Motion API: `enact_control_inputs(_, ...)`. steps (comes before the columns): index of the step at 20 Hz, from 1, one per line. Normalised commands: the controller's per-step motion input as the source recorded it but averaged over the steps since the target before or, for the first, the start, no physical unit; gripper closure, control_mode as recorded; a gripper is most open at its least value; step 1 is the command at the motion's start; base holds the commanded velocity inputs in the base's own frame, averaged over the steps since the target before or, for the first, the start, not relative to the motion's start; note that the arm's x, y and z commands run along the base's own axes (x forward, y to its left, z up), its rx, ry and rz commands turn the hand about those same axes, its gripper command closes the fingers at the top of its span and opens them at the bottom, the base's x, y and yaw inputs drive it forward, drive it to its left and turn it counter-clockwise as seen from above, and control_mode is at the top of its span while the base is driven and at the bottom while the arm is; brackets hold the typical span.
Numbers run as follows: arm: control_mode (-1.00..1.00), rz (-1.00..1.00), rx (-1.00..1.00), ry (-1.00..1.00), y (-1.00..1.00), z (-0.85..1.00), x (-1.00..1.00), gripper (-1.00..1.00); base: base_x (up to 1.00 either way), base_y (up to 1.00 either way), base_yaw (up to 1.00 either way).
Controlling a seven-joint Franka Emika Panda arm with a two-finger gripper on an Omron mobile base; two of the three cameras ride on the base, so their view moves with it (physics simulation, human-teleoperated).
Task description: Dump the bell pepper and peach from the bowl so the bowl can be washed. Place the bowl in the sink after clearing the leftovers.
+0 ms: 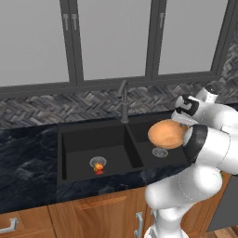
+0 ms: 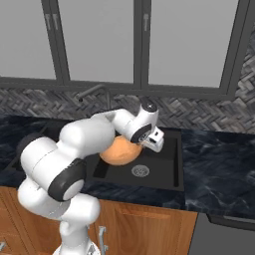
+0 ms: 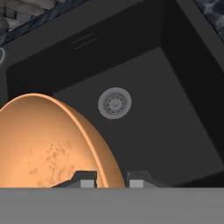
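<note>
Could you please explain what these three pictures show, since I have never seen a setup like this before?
This is a simulated kitchen with a white robot arm. Two pictures come from cameras behind the arm, to its left and right; the third looks along its gripper. The gripper grips the rim of an orange-tan bowl, tilted above the right basin of a black sink. In the left basin, at the drain, lie a peach and a red bell pepper chunk, so the bowl appears emptied.

No text, label or number can be read anywhere — not on any surface (all plain, rendered).
</note>
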Motion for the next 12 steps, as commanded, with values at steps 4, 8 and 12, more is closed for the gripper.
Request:
enact_control_inputs(4,-1.00,-0.05,0.09,-0.01,-0.22,-0.38,0.46,1.00,0.00,0.00,0.00)
enact_control_inputs(8,-1.00,-0.16,0.00,0.13,-0.12,-0.49,0.38,1.00,0.00,0.00,0.00)
enact_control_inputs(12,-1.00,-0.12,0.00,0.18,-0.19,-0.48,0.16,1.00,0.00,0.00,0.00)
